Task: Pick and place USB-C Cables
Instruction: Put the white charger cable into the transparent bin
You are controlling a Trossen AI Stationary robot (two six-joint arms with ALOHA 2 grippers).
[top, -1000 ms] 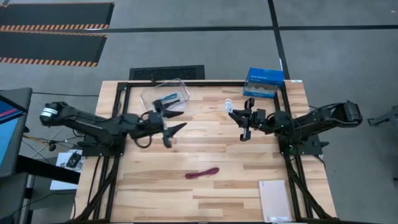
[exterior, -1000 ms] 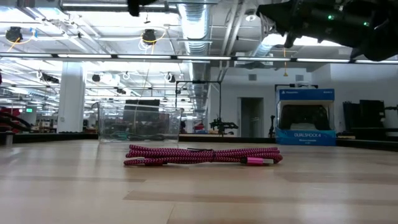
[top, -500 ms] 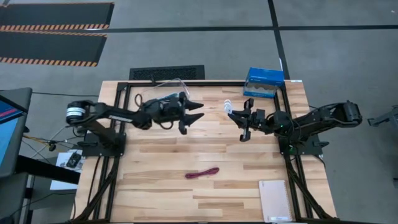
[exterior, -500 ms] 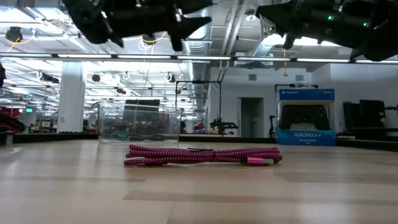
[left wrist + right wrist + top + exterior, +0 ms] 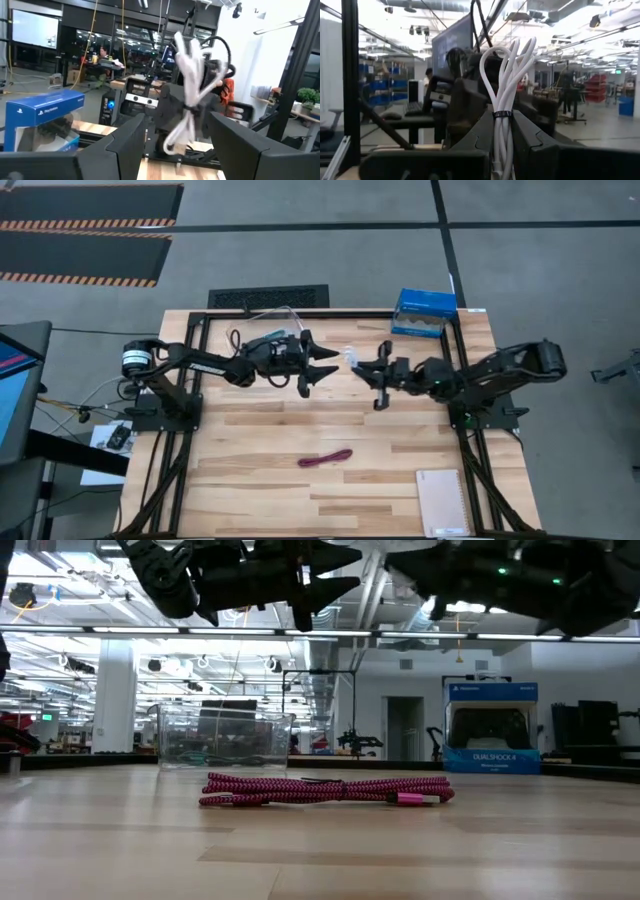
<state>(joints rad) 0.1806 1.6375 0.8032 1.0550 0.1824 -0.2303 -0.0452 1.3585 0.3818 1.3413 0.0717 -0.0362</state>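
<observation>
Both hands in mid-table; right hand [image 5: 502, 150] clamps white cable [image 5: 506, 85], left hand [image 5: 322, 367] open; low view hides grip.

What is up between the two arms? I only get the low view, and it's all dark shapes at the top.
Observer: The right gripper holds a white cable, bundled with a tie, between its fingers.
Operator: Is the other arm grabbing it too?
Observer: No. In the high view the left gripper is open, pointing at the cable, not closed on it.
Operator: Where over the table are they?
Observer: Over the far half, near the blue box; the maroon cable lies nearer the front, apart from both.
</observation>
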